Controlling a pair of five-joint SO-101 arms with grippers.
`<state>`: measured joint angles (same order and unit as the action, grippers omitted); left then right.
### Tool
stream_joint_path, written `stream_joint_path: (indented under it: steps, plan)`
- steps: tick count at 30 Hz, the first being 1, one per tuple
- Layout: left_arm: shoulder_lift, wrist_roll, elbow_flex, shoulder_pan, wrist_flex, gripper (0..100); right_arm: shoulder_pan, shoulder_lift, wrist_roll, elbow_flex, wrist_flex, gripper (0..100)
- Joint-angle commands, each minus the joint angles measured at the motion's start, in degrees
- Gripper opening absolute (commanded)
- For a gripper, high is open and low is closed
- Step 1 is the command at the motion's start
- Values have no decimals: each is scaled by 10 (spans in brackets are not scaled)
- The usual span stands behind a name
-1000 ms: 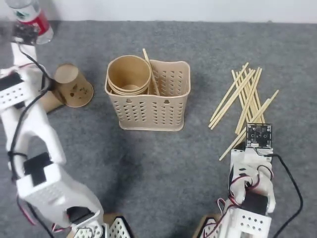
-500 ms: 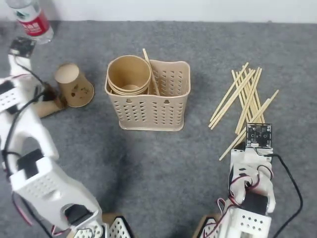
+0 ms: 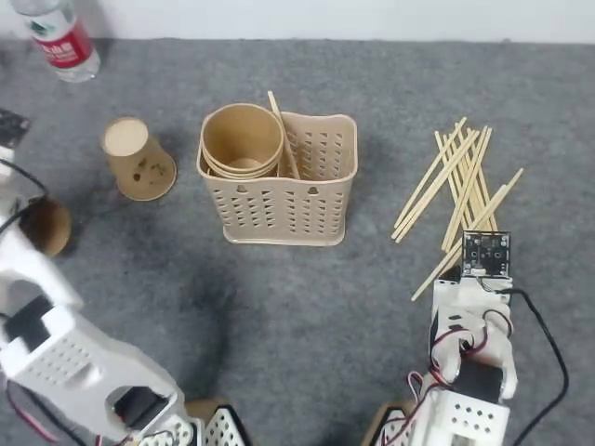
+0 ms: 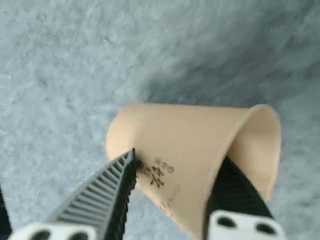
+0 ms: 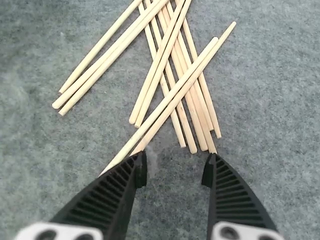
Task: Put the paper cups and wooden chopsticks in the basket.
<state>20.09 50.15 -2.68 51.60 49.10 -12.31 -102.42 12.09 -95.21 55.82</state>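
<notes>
The basket (image 3: pixel 321 200) stands upright near the middle of the grey counter (image 3: pixel 307 316). Its 9 o'clock half holds stacked paper cups (image 3: pixel 242 139), mouths up. A single chopstick (image 3: pixel 282 130) leans against the inside of the basket just beside them.

At 9 o'clock from the basket, a little apart, a loose paper cup (image 3: pixel 138 160) stands upside down on the counter, its base up.

Farther out toward 8 o'clock, at the edge of the high view, a paper cup (image 3: pixel 45 226) lies at the left end effector's fingers. The left wrist view shows that cup (image 4: pixel 200 130) on its side between the two dark fingers (image 4: pixel 112 192). The end effector is closing on it.

At 3 o'clock from the basket, well apart, the wooden chopsticks (image 3: pixel 460 186) lie in a loose, crossing pile flat on the counter.

The right end effector (image 5: pixel 175 157) is at the 6 o'clock end of that pile (image 5: pixel 170 75). Its fingers are spread and grip nothing; the ends of two chopsticks reach one fingertip. The right arm (image 3: pixel 469 358) stretches away toward 6 o'clock.

A plastic bottle (image 3: pixel 60 37) stands at 11 o'clock, by the far edge.
</notes>
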Motion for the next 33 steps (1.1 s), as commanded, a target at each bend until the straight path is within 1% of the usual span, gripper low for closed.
stream_joint_path:
  steps: [1, 5, 8, 14, 19, 25, 29, 33]
  plan:
    - [-8, 40, -25, 16, -7, 130, -3, -7, 10, -8, -9, 191]
    - [-11, 70, -27, 18, -7, 17, -3, -7, 10, -8, -9, 191]
    - [-40, 69, -30, 21, 4, 11, -3, -7, 10, -8, -8, 191]
    - [-144, 60, -30, -2, 109, 9, -3, -7, 10, -8, -8, 191]
    - [-273, 51, -46, -47, 225, 9, -3, -7, 10, -8, -8, 191]
    - [-394, 48, -85, -102, 310, 9, -3, -7, 10, -10, -8, 191]
    - [-455, -5, -167, -143, 360, 9, -3, -7, 10, -11, -10, 191]
    - [-491, -74, -263, -222, 411, 9, -3, -7, 10, -11, -10, 191]
